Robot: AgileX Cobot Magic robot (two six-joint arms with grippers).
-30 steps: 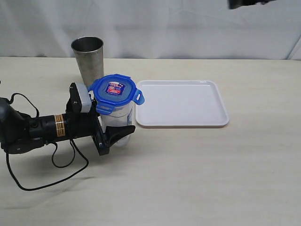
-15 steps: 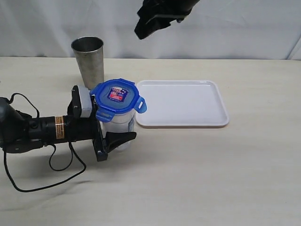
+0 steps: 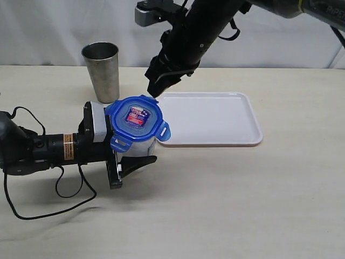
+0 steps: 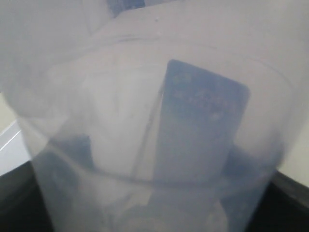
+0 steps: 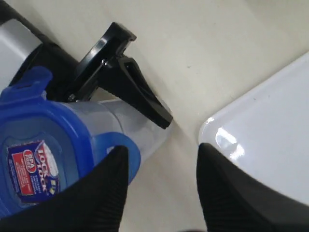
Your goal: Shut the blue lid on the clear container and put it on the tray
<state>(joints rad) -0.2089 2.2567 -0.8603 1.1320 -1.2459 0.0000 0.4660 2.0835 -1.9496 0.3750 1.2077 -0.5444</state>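
Evidently the closing step is in hand: the left gripper clasps the clear container just beside the tray, the blue lid resting on top, flaps splayed. The right gripper hovers above it, jaws partly open and empty; pressing those flaps down likely comes next.

One clear container, one blue lid bearing one sticker, one white tray, one grey metal tumbler, two grippers, the left gripper and the right gripper, several looping black cables, one counter.
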